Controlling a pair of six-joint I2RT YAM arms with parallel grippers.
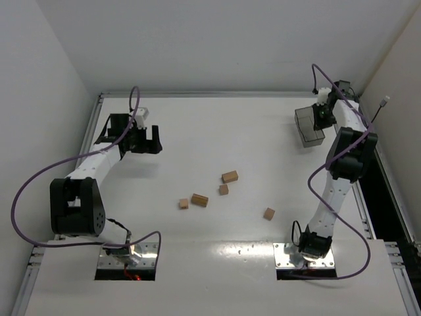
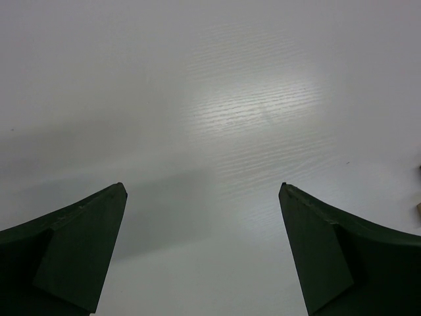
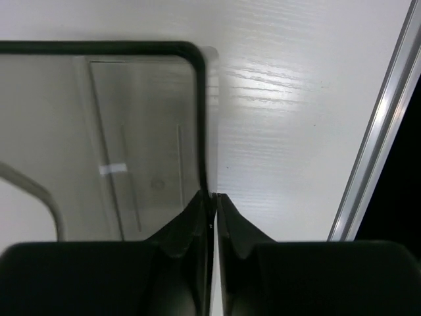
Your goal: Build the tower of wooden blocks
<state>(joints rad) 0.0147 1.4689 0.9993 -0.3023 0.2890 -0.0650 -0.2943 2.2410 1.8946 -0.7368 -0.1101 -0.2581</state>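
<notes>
- left gripper (image 1: 146, 143): released, jaws spread wide with nothing between them; it hangs over bare table (image 1: 197, 125), and every block lies off to its right and nearer the arm bases
- wood blocks (image 1: 199, 199): five loose pieces lie flat on the table, between the two pincers and nearer the bases than either; two almost touch and are closest to the left gripper, two more sit just beyond those, and one lies alone towards the right arm's base; no tower stands yet
- handling, as a judgement: light, stiff, plain wood, not fragile, with smooth flat faces that may slip or skid at a nudge; take each one across two opposite flat sides, jaws square to them; a couple look longer than wide, so grip those across the narrow width
- right gripper (image 3: 212, 195): clenched on the thin side wall of the plastic box (image 3: 197, 59), whose rim runs straight in between the tips, one finger inside and one outside; the blocks lie well apart from it, to its left and nearer the bases
</notes>
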